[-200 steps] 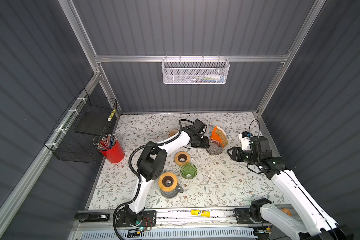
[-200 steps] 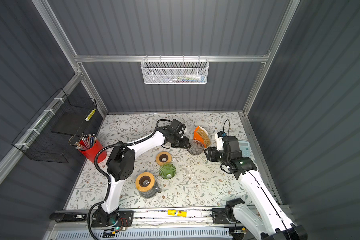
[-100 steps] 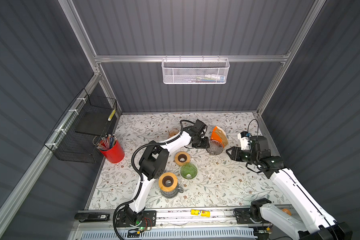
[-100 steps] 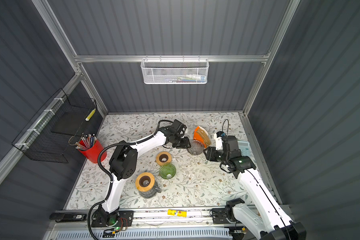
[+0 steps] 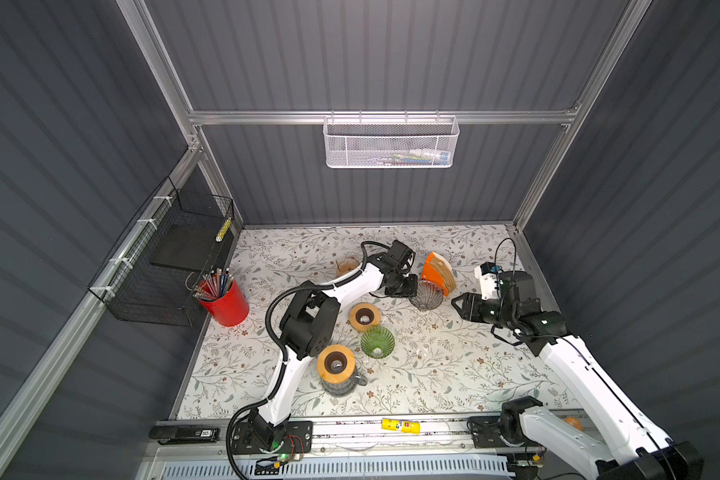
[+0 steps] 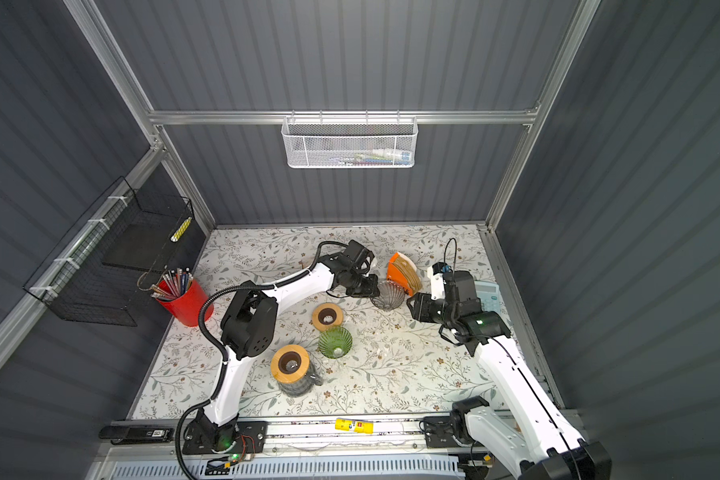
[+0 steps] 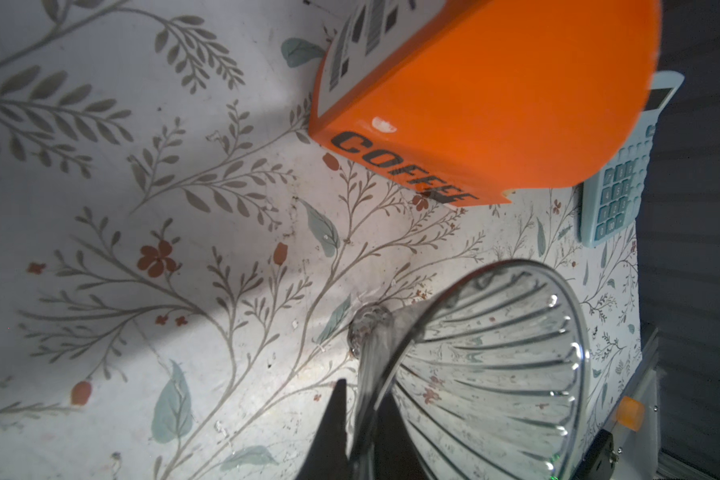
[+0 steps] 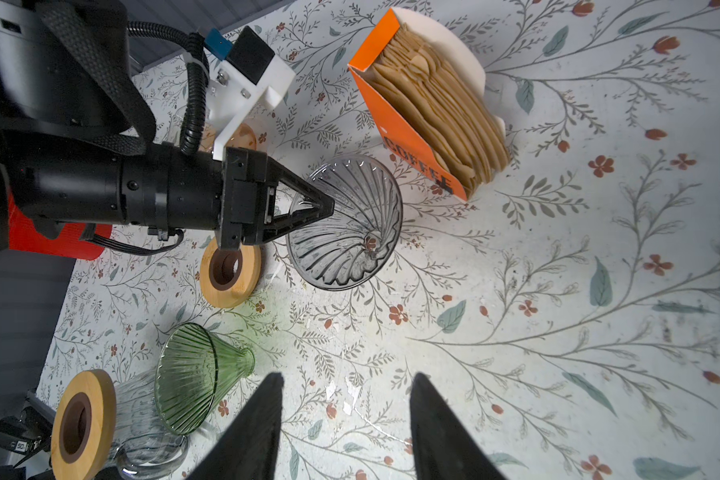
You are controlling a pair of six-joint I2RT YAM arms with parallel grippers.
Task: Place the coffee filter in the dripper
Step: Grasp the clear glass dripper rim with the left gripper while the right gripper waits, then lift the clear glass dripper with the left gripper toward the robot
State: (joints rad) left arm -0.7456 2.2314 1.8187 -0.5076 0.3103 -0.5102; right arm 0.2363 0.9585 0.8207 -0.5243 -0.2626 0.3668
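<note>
A clear ribbed glass dripper (image 5: 426, 296) (image 6: 388, 295) lies tilted on the flowered table, its narrow end down. My left gripper (image 7: 360, 392) (image 8: 329, 205) is shut on the dripper's rim (image 7: 375, 365), one finger inside the wall and one outside. Behind the dripper stands an open orange box (image 5: 430, 272) (image 7: 474, 95) marked COFFEE, holding a stack of brown paper coffee filters (image 8: 437, 108) (image 6: 408, 270). My right gripper (image 8: 346, 380) (image 5: 454, 301) hovers open and empty to the right of the dripper, fingers pointing at it.
A green glass dripper (image 5: 377, 341) (image 8: 196, 374) stands on its narrow end mid-table. A wooden-collared glass carafe stands near it. A red pencil cup (image 5: 225, 301) is at the left, and a blue calculator (image 6: 488, 296) (image 7: 616, 166) at the right edge. A yellow glue stick (image 5: 400, 424) lies on the front rail.
My left gripper's jaws have closed on the dripper's rim. The right arm has barely moved.
</note>
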